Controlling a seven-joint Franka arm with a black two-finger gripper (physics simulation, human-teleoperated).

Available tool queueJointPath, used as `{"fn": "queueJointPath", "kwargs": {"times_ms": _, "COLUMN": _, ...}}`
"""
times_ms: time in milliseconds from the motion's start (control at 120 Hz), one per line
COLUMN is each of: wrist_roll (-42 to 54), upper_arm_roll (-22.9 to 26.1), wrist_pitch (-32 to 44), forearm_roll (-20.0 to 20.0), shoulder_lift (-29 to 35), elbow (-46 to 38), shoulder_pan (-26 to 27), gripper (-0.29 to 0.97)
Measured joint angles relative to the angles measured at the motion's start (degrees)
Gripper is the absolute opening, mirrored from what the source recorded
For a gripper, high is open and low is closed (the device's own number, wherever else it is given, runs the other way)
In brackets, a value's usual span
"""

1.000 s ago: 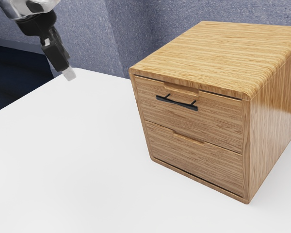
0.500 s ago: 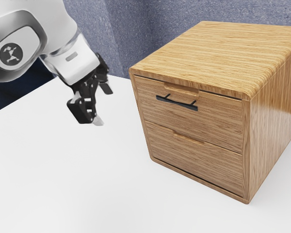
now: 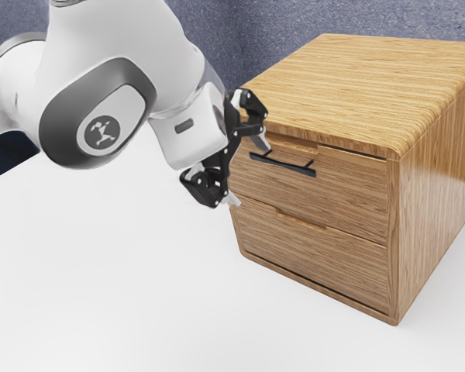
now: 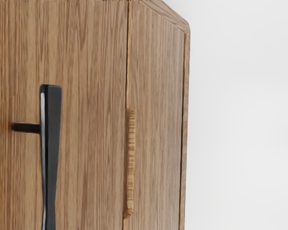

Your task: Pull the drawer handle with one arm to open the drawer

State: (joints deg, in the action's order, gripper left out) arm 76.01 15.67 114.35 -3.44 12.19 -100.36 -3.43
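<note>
our gripper (image 3: pixel 242 164), fingers spread apart, sits by the handle (image 3: pixel 283 163) end (bar runs level across the top drawer (image 3: pixel 325 194)).

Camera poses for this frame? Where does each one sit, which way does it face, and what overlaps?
Exterior view: off the arm's side, raised, looking down at the cabinet on the table; the arm enters from the exterior view's left, end effector open at the black handle.
Wrist view: on the hand, facing the drawer fronts close up, the handle before it.
Shared: the handle, both drawer fronts, the table.
</note>
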Motion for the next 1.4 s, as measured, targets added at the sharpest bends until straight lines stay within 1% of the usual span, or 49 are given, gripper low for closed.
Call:
{"fn": "queueJointPath", "kwargs": {"times_ms": 250, "wrist_roll": 3.8, "upper_arm_roll": 0.1, "wrist_pitch": 4.2, "forearm_roll": 0.0, "shoulder_lift": -3.0, "elbow": 0.3, "shoulder_pan": -0.1, "gripper": 0.66}}
{"fn": "queueJointPath", "kwargs": {"times_ms": 458, "wrist_roll": 5.9, "upper_arm_roll": 0.1, "wrist_pitch": 6.1, "forearm_roll": 0.0, "shoulder_lift": -4.9, "elbow": 0.1, "shoulder_pan": -0.5, "gripper": 0.66}}
{"fn": "queueJointPath", "kwargs": {"times_ms": 933, "wrist_roll": 8.7, "upper_arm_roll": -0.2, "wrist_pitch": 6.3, "forearm_roll": 0.0, "shoulder_lift": -5.9, "elbow": -1.0, "shoulder_pan": -0.9, "gripper": 0.66}}
{"fn": "queueJointPath", "kwargs": {"times_ms": 1100, "wrist_roll": 9.3, "upper_arm_roll": -0.3, "wrist_pitch": 5.5, "forearm_roll": 0.0, "shoulder_lift": -5.8, "elbow": -1.2, "shoulder_pan": -0.9, "gripper": 0.69}}
{"fn": "queueJointPath", "kwargs": {"times_ms": 1192, "wrist_roll": 9.6, "upper_arm_roll": -0.3, "wrist_pitch": 5.2, "forearm_roll": 0.0, "shoulder_lift": -5.2, "elbow": -1.8, "shoulder_pan": -0.9, "gripper": 0.68}}
{"fn": "queueJointPath", "kwargs": {"times_ms": 1250, "wrist_roll": 9.7, "upper_arm_roll": -0.3, "wrist_pitch": 5.0, "forearm_roll": 0.0, "shoulder_lift": -4.0, "elbow": -2.8, "shoulder_pan": -0.9, "gripper": 0.65}}
{"fn": "queueJointPath", "kwargs": {"times_ms": 1325, "wrist_roll": 9.9, "upper_arm_roll": -0.4, "wrist_pitch": 4.8, "forearm_roll": -0.1, "shoulder_lift": -1.5, "elbow": -5.0, "shoulder_pan": -1.0, "gripper": 0.61}}
{"fn": "queueJointPath", "kwargs": {"times_ms": 1400, "wrist_roll": 10.0, "upper_arm_roll": -0.4, "wrist_pitch": 4.7, "forearm_roll": 0.0, "shoulder_lift": 1.4, "elbow": -7.6, "shoulder_pan": -1.2, "gripper": 0.61}}
